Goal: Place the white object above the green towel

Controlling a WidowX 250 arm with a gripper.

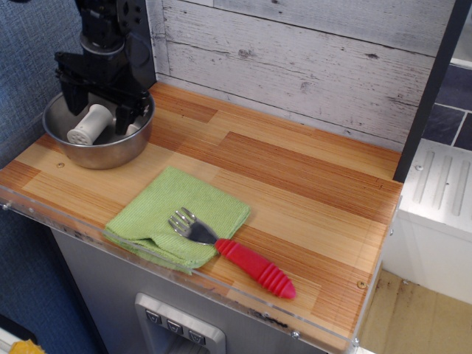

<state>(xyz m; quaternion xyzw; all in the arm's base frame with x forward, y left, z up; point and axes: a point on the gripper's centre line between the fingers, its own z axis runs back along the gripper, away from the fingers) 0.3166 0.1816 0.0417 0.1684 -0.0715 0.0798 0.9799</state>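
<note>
A steel bowl (99, 144) sits at the upper left of the frame on the wooden counter (295, 177), beside the blue fabric. Lower centre, the towel (158, 210) lies flat near the counter's front edge, one corner flap folded over. A red-handled fork (236, 254) rests with its tines on the towel's right part and its handle running down-right onto the wood.

The spool (90, 124) lies tilted inside the bowl, its dotted end facing lower left. The gripper (97, 112) is spread apart inside the bowl, one finger on each side of the spool, grasping nothing. Contact between fingers and spool cannot be made out.
</note>
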